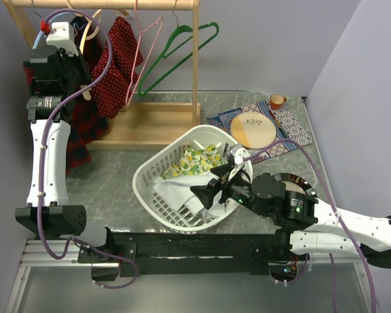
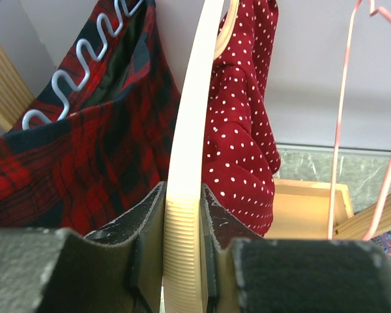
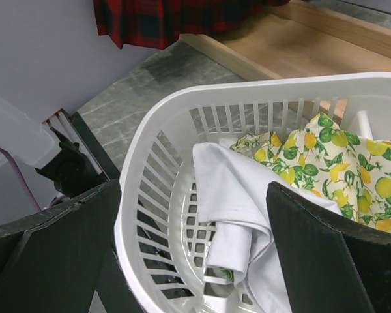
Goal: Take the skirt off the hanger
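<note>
left gripper (image 2: 182, 261): clamped on cream hanger (image 2: 186, 130) | plaid skirt (image 2: 85, 150): hung at 9 o'clock of it | right gripper (image 3: 189, 228): held wide over basket (image 3: 143, 150) | risk: hanger is tugged off rail (image 1: 117, 4), skirt is snagged

text readable: none | top view, upper left of frame: pale print on the black band of the left arm (image 1: 45, 102), too small to read | left wrist view: no legible lettering | right wrist view: no legible lettering

gripper (image 2: 182, 225) clamping cream hanger (image 2: 190, 130), plaid skirt (image 2: 85, 163) left
</note>
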Robot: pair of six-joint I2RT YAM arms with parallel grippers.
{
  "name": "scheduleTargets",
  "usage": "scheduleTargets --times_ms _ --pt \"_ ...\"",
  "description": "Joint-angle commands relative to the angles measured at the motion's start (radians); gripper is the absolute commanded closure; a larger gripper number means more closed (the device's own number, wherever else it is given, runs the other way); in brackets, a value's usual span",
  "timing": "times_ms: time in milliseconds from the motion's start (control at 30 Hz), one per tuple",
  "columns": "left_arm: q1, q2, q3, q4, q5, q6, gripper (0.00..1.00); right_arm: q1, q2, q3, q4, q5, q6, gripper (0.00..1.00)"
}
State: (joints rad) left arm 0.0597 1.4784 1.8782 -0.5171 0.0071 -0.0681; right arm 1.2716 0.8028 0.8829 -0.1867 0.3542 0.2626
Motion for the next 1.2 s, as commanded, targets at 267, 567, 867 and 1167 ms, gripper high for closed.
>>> scheduleTargets --times_ms 267,567,867,1167 --pt "0.000 -0.010 0.179 0.111 0.051 -0.042 0.99 -0.002 -0.065 0.039 0.036 0.023 -0.003 0.01" --pt "0.000 -0.061 0.093 0.195 0.040 -0.015 0.99 -0.003 -0.089 0.034 0.032 0.017 0.006 0.01" --pt "0.002 -0.069 0.029 0.328 0.054 0.030 0.99 -0.003 -0.097 0.033 0.029 0.029 0.012 0.01" --pt "0.000 -0.052 0.042 0.365 0.093 0.057 0.99 -0.002 -0.082 0.039 0.039 0.038 0.004 0.01"
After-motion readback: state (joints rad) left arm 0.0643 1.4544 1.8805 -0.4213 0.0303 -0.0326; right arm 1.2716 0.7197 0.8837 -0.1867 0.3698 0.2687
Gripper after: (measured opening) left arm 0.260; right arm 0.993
